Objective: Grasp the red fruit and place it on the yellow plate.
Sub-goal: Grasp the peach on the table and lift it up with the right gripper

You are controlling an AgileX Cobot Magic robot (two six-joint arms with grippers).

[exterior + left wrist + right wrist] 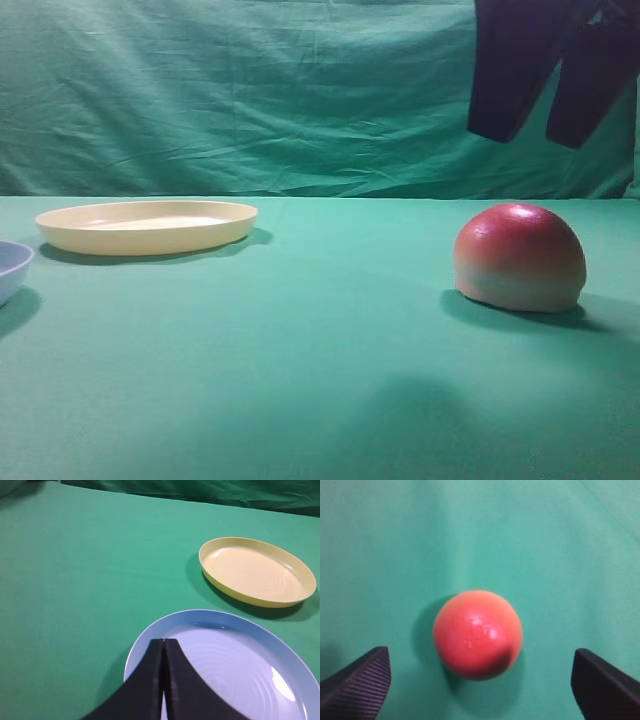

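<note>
R gripper (480, 680) jaws wide apart, L gripper (164, 652) jaws together.

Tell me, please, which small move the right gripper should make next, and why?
Probably lower the right gripper straight down around the red fruit. Its jaws are wide open and hang above the fruit, one on each side, touching nothing. The fruit sits on the green cloth, far from the empty yellow plate, so it must be grasped first.
</note>
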